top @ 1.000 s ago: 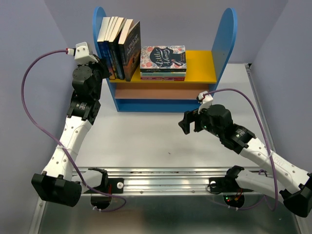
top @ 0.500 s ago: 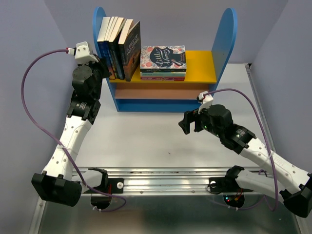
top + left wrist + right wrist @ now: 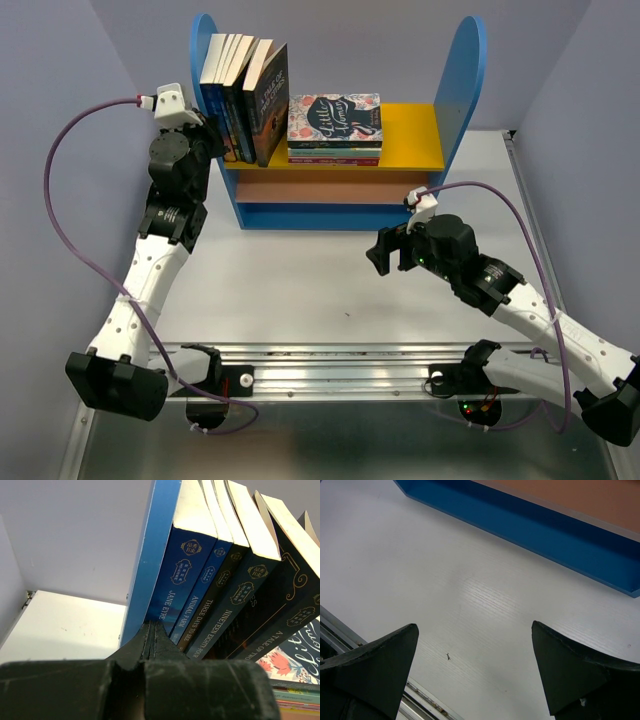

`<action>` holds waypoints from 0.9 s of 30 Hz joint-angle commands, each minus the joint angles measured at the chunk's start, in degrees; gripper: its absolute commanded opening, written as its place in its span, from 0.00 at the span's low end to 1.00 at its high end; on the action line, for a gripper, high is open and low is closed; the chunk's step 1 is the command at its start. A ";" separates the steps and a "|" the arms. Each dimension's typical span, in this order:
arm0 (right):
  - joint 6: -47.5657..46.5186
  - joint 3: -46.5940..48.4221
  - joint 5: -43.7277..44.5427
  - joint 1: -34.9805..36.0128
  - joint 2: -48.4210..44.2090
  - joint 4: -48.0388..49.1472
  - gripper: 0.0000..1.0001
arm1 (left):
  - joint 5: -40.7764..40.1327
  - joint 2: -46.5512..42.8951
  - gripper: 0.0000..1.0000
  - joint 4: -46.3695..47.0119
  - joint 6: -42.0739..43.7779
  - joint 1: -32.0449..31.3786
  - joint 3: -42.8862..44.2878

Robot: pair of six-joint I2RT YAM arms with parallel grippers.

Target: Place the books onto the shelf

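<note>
All five books [image 3: 245,95] are standing on the yellow top board of the shelf [image 3: 415,130], packed at the 9 o'clock end against the blue side panel and leaning a bit. My left fingers [image 3: 148,640] are pressed together with nothing in them, tips right up by the Jane Eyre spine; can't tell if they touch. Right fingers [image 3: 380,655] are spread wide and empty, hovering over the table [image 3: 485,580] near the shelf's blue base, at about 5 o'clock from it. The flat Little Women stack [image 3: 335,125] lies just at 3 o'clock of the books.
</note>
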 commanded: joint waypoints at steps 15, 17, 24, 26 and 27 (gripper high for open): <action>-0.95 0.27 -0.53 0.06 -1.38 1.08 1.00 | 3.09 -6.18 0.00 1.77 -1.45 0.43 -1.56; -1.03 0.35 -0.88 0.06 -1.29 1.16 1.00 | 8.18 -6.97 0.00 1.68 -2.15 0.43 -1.83; -0.86 0.35 -1.32 0.06 -1.38 1.16 1.00 | 25.24 -6.89 0.00 2.83 -1.46 -0.45 -3.32; -0.86 0.35 -1.41 0.06 -1.47 1.16 1.00 | 25.77 -7.06 0.00 2.83 -0.93 -0.45 -3.67; -0.95 0.35 -1.67 0.06 -1.64 1.16 1.00 | 25.86 -7.15 0.00 2.91 -0.75 -0.54 -4.02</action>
